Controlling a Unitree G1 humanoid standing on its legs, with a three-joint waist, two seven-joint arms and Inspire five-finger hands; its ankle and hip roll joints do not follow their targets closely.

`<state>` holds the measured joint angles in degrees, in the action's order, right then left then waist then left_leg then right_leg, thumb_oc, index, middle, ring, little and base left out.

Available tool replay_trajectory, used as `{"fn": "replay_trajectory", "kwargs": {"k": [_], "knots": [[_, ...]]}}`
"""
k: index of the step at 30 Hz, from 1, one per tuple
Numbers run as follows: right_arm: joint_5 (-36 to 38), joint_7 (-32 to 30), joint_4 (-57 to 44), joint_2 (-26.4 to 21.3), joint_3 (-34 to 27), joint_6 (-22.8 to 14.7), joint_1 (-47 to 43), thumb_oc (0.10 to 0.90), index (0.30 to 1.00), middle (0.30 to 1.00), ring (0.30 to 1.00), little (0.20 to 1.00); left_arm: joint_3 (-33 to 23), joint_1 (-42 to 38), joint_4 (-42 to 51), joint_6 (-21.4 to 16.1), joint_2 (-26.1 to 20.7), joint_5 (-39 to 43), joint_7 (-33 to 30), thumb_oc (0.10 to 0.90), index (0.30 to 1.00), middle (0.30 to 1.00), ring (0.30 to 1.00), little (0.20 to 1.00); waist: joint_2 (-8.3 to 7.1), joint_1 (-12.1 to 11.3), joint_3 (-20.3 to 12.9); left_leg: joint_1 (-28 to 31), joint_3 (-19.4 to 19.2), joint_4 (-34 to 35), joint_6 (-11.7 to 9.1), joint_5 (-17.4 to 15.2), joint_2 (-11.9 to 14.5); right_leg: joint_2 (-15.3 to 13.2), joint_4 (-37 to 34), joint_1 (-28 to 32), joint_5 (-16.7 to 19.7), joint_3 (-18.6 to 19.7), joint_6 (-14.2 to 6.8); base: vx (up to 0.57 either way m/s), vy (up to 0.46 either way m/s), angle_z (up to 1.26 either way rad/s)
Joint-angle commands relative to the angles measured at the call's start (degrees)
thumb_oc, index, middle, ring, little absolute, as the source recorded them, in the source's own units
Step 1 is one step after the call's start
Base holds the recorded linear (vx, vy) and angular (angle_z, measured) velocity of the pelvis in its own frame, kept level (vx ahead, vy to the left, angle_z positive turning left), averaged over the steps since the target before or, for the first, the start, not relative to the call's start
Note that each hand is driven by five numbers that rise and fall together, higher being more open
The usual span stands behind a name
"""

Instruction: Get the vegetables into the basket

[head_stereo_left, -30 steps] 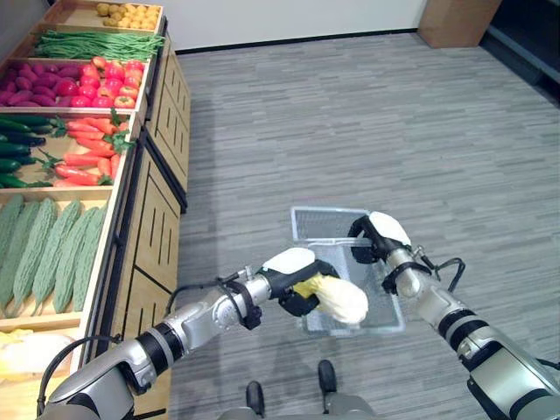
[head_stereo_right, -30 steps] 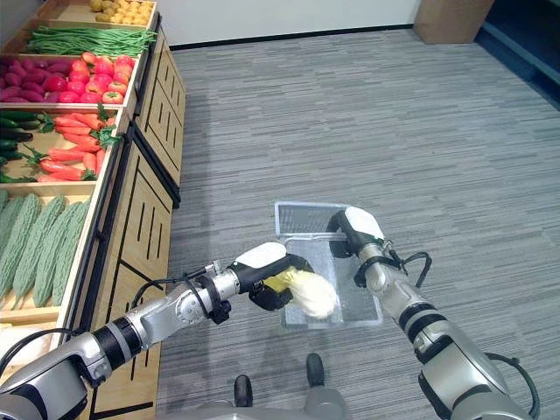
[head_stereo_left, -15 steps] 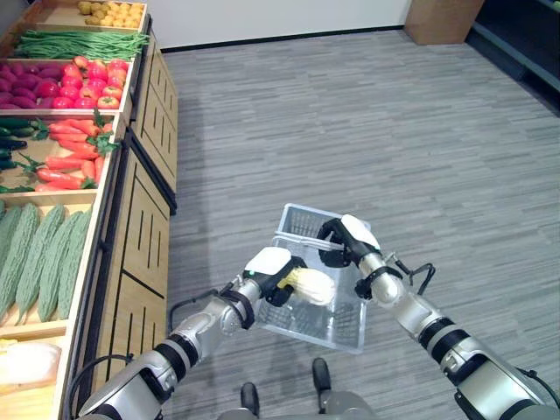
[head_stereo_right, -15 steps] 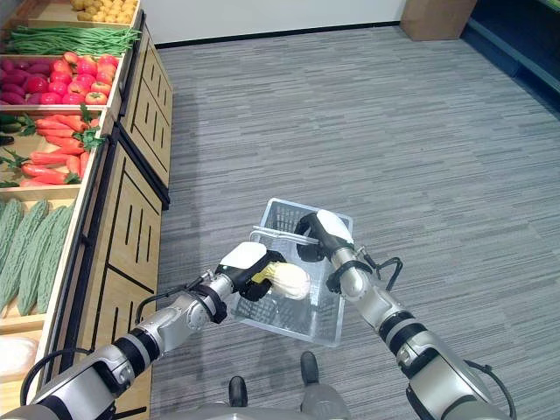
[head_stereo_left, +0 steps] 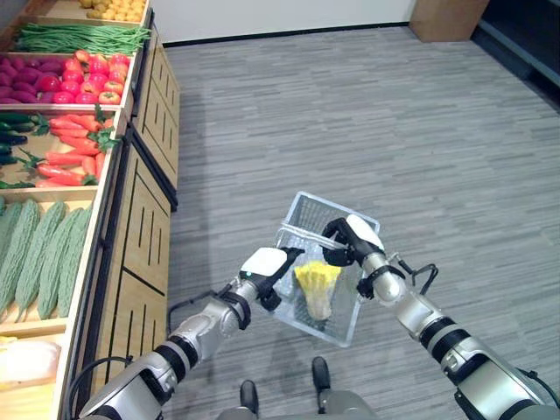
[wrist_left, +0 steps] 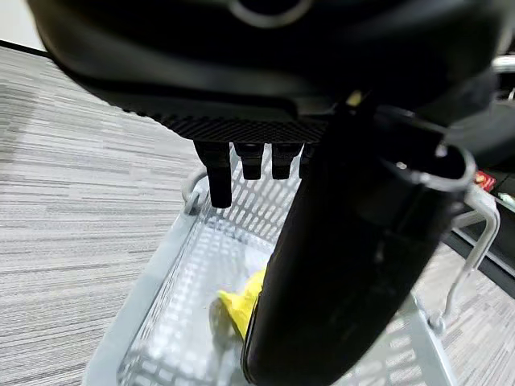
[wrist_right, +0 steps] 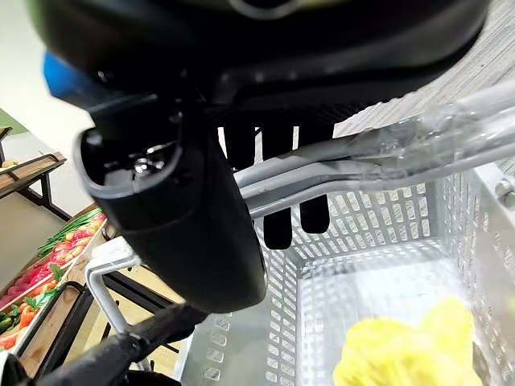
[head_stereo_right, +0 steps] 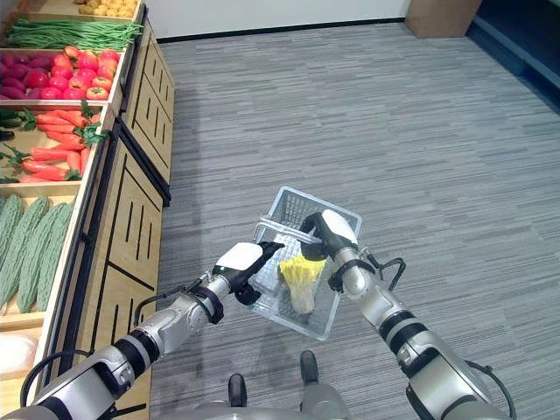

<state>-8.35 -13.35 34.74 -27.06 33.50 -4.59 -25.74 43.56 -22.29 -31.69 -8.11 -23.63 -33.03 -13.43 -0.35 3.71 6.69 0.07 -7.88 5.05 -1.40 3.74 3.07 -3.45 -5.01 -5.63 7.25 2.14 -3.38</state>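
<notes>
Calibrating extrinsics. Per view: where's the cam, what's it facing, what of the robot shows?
Left eye, right eye: head, looking down at the basket holding the cabbage; both arms show, produce shelves to the left.
Left wrist: behind the open left hand, facing into the basket.
Right wrist: behind the right hand, curled round the basket handles.
All share basket and cabbage.

Grey striped carpet floor (head_stereo_left: 350, 114) covers the room. At 9 to 11 o'clock, a wooden display stand (head_stereo_left: 149, 219) with slatted side panels runs along the edge. A white wall (head_stereo_left: 280, 13) stands at 12 o'clock, a brown wooden cabinet (head_stereo_left: 451, 17) at 1 o'clock.
</notes>
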Motion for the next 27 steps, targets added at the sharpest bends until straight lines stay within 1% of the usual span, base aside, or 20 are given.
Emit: {"fn": "replay_trajectory", "kwargs": {"k": [1, 2, 4, 5, 7, 9, 12, 13, 15, 18, 21, 23, 26, 27], "knots": [[0.59, -5.5, 0.88, 0.23, -9.4, -3.43, -4.0, 0.4, 0.3, 0.3, 0.3, 0.3, -3.33, -1.42, 15.23, -7.32, -1.76, 21.16, 3.53, 0.9, 1.0, 1.0, 1.0, 1.0, -2.55, -1.62, -3.74, -0.64, 0.57, -0.05, -4.24, -1.53, 3.3, -4.89, 0.01, 3.99, -3.63, -1.97, -6.39, 0.06, 0.009, 0.06], [0.58, -5.5, 0.88, 0.27, -9.4, -3.44, -3.96, 0.4, 0.3, 0.3, 0.3, 0.3, -3.39, -1.33, 15.51, -7.2, -1.96, 21.37, 3.74, 0.9, 1.0, 1.0, 1.0, 1.0, -2.58, -1.6, -3.76, -0.62, 0.58, -0.05, -4.24, -1.54, 3.29, -4.9, 0.01, 4.01, -3.65, -1.98, -6.39, 0.07, 0.017, 0.16], [-0.34, -6.11, 3.84, -1.13, -11.48, -3.19, -2.05, 0.4, 0.3, 0.3, 0.3, 0.3, -6.07, 3.16, 23.6, -7.83, -5.07, 31.58, 4.9, 0.9, 1.0, 1.0, 1.0, 1.0, -2.38, -2.23, -3.9, -0.39, 1.13, -0.05, -4.04, -1.65, 3.04, -4.99, 0.01, 4.51, -3.97, -2.22, -6.28, 0.04, 0.017, 0.22], [-0.48, -6.67, 5.83, -1.69, -13.03, -3.04, -1.01, 0.4, 0.3, 0.3, 0.3, 0.3, -7.45, 5.7, 27.55, -8.51, -6.91, 37.4, 7.01, 0.9, 1.0, 1.0, 1.0, 1.0, -2.28, -2.56, -3.85, -0.46, 1.48, -0.05, -3.98, -1.63, 2.89, -5.12, 0.01, 4.68, -4.05, -2.46, -6.32, 0.03, 0.021, 0.11], [-1.53, -6.77, 8.17, -2.68, -14.81, -2.55, 0.9, 0.4, 0.3, 0.3, 0.3, 0.3, -10.52, 9.63, 31.89, -8.81, -9.19, 45.51, 9.49, 0.9, 1.0, 1.0, 1.0, 1.0, -2.14, -2.99, -3.7, -0.53, 1.93, -0.05, -3.84, -1.6, 2.68, -5.27, 0.01, 4.86, -4.15, -2.73, -6.33, 0.01, 0.021, 0.11], [-1.76, -6.86, 10.31, -3.06, -16.16, -2.32, 2.3, 0.4, 0.3, 0.3, 0.3, 0.3, -12.47, 12.42, 33.56, -8.8, -10.16, 49.6, 10.79, 0.9, 1.0, 1.0, 1.0, 1.0, -2.11, -3.38, -3.51, -0.6, 2.28, -0.05, -3.79, -1.56, 2.56, -5.33, 0.01, 4.97, -4.22, -2.99, -6.31, 0.0, 0.008, 0.11], [-0.8, -6.91, 12.35, -3.37, -19.05, -2.51, 5.45, 0.4, 0.3, 0.3, 0.3, 0.3, -16.71, 16.98, 34.25, -8.94, -11.45, 52.9, 11.88, 0.9, 1.0, 1.0, 1.0, 1.0, -2.07, -3.77, -3.32, -0.77, 2.7, -0.05, -3.74, -1.44, 2.34, -5.4, 0.01, 5.11, -4.33, -3.42, -6.36, 0.01, 0.006, 0.07], [-0.46, -6.83, 14.04, -3.65, -20.42, -2.74, 7.02, 0.4, 0.3, 0.3, 0.3, 0.3, -19.11, 20.09, 32.93, -8.72, -11.6, 55.03, 12.98, 0.9, 1.0, 1.0, 1.0, 1.0, -2.08, -4.03, -3.24, -0.77, 3.02, -0.05, -3.72, -1.34, 2.26, -5.5, 0.01, 5.25, -4.35, -3.66, -6.36, 0.01, -0.002, 0.07], [-0.21, -6.61, 14.95, -3.9, -22.13, -3.04, 9.1, 0.4, 0.3, 0.3, 0.3, 0.3, -22.15, 22.81, 30.36, -8.37, -11.35, 55.91, 13.31, 0.9, 1.0, 1.0, 1.0, 1.0, -2.14, -4.3, -3.17, -0.78, 3.36, -0.05, -3.68, -1.26, 2.23, -5.59, 0.01, 5.33, -4.36, -3.87, -6.41, 0.01, -0.003, 0.07], [0.74, -6.19, 16.61, -3.63, -24.56, -3.31, 12.26, 0.4, 0.3, 0.3, 0.3, 0.3, -26.93, 26.27, 23.83, -7.8, -10.85, 53.01, 12.54, 0.9, 1.0, 1.0, 1.0, 1.0, -2.29, -4.52, -3.12, -0.82, 3.61, -0.05, -3.62, -1.13, 2.13, -5.71, 0.01, 5.48, -4.4, -4.17, -6.43, 0.01, -0.001, 0.08], [1.1, -5.46, 17.7, -3.68, -26.24, -3.7, 14.8, 0.4, 0.3, 0.3, 0.3, 0.3, -30.26, 27.84, 12.93, -6.79, -8.68, 50.33, 11.79, 0.9, 1.0, 1.0, 1.0, 1.0, -2.41, -4.62, -3.19, -0.94, 3.76, -0.05, -3.57, -1.01, 2.01, -5.86, 0.01, 5.59, -4.36, -4.47, -6.46, 0.01, 0.003, 0.1], [1.5, -5.02, 18.68, -3.73, -27.25, -3.98, 16.16, 0.4, 0.3, 0.3, 0.3, 0.3, -31.58, 28.24, 5.69, -6.44, -7.57, 46.26, 11.25, 0.9, 1.0, 1.0, 1.0, 1.0, -2.5, -4.64, -3.23, -1.04, 3.87, -0.05, -3.55, -1.0, 1.96, -5.91, 0.01, 5.59, -4.37, -4.56, -6.51, 0.01, 0.006, 0.04], [1.89, -4.27, 20.18, -3.19, -28.22, -4.39, 18.12, 0.4, 0.3, 0.3, 0.3, 0.3, -33.68, 27.72, -9.2, -4.7, -4.37, 41.42, 10.06, 0.9, 1.0, 1.0, 1.0, 1.0, -2.66, -4.43, -3.03, -1.15, 3.74, -0.05, -3.5, -0.92, 1.99, -5.99, 0.01, 5.39, -4.24, -4.69, -6.57, 0.0, 0.0, 0.0], [1.88, -4.27, 20.16, -3.22, -28.24, -4.38, 18.12, 0.4, 0.3, 0.3, 0.3, 0.3, -33.64, 27.62, -9.35, -4.8, -4.3, 41.38, 10.02, 0.9, 1.0, 1.0, 1.0, 1.0, -2.63, -4.42, -3.02, -1.15, 3.76, -0.05, -3.5, -0.93, 1.99, -5.99, 0.01, 5.4, -4.25, -4.71, -6.58, 0.0, 0.0, 0.0]]}}
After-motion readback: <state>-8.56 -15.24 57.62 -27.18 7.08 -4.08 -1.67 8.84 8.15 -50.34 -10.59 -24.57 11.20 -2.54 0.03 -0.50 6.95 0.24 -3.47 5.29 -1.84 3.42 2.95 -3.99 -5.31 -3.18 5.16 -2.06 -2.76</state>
